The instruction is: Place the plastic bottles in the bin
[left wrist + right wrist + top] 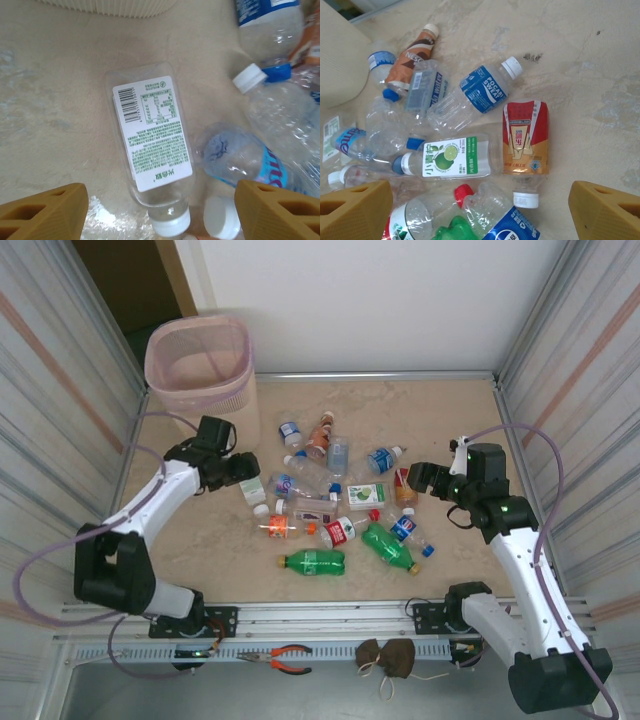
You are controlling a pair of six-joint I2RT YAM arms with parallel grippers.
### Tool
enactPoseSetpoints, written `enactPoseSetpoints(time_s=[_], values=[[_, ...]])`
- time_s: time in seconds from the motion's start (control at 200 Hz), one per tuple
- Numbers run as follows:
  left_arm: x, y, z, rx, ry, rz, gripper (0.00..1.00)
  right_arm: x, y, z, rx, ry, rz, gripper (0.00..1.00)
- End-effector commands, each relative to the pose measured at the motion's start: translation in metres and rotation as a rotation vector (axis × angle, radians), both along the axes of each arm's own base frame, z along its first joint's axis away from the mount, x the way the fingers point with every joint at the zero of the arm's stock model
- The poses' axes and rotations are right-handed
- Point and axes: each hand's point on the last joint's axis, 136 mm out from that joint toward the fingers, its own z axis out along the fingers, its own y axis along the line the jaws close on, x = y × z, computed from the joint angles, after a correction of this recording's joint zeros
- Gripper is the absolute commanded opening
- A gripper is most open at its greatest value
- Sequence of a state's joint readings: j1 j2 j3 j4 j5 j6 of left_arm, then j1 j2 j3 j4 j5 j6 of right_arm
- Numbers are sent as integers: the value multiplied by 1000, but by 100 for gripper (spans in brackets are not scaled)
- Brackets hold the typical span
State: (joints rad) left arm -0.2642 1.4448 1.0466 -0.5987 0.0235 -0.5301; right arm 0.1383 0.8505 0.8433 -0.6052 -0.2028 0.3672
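orange-handled pliers [283,657] and a brown knotted bundle [387,657] lie on the metal rail at the near edge, on the opposite side of the desk from the bin [200,390]. the desk [450,410] is beige and marbled, shut in by corrugated metal walls on both sides and a white wall behind, with a dark doorway just behind the bin. the bin stands upright in the far left corner, its pink bag folded over the rim. the plastic bottles [330,500] all lie on the desk in a loose heap to the right of the bin and nearer the arms. two green ones [312,561] lie on the heap's side away from the bin. one blue label reads "pocari sweat" [482,90], a brown one begins "nesc" [412,55], a white and green one shows a lime [450,157], and a red and gold label [525,137] carries chinese characters. one bottle near the bin has a white label [152,135] with a barcode and fine green print, too small to read. the left claw [240,470] hangs just beside the bin over that bottle, its tan fingers spread wide, holding nothing. the right claw [418,478] sits at the far side of the heap from the bin, also spread wide and empty, above the red and gold bottle.
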Motion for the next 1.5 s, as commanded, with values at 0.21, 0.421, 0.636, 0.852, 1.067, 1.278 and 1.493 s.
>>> enactPoseSetpoints(time_s=[0.21, 0.421, 0.636, 0.852, 1.067, 1.278, 1.493], values=[[28, 3, -35, 57, 84, 125, 78, -5, -4, 5, -13, -2, -21, 90], [41, -7, -45, 62, 110, 110, 79, -5, -7, 4, -29, -1, -30, 90], [41, -4, -61, 100, 168, 116, 80, -6, -8, 1, -34, 0, -34, 90], [33, 0, -73, 118, 205, 115, 78, -5, -8, 0, -33, 1, -33, 90], [25, 1, -78, 127, 222, 106, 78, -5, -7, -2, -28, 4, -33, 90], [19, 3, -82, 136, 239, 101, 77, -6, -7, -1, -22, 1, -33, 90], [16, 7, -73, 143, 221, 101, 71, -7, -6, 0, -18, -2, -33, 90]])
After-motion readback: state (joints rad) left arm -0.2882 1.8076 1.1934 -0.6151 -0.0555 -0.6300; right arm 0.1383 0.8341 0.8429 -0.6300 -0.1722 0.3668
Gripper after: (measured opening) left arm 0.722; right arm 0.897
